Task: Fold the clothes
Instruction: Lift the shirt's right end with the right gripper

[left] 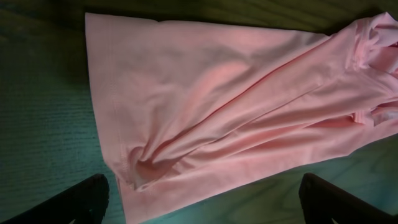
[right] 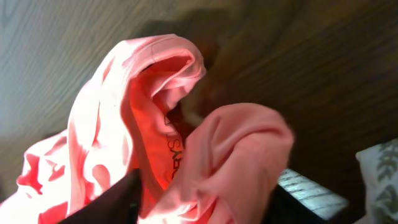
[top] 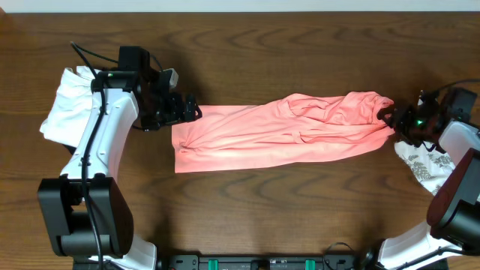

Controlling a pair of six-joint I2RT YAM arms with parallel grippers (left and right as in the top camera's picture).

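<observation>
Clothes (top: 277,131) lie stretched lengthwise on the tabletop (top: 240,45), rumpled, no fold yet made. Left gripper (top: 191,111): jaws wide, at the hem. Right gripper (top: 388,116): jaws around the bunched end; grip indeterminate.

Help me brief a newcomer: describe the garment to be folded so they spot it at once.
On the dark wooden table, look at the middle. The garment lies stretched left to right, bunched at its right end. It alone is salmon-pink: the left cloth is plain white, the right cloth white with grey leaves.
</observation>
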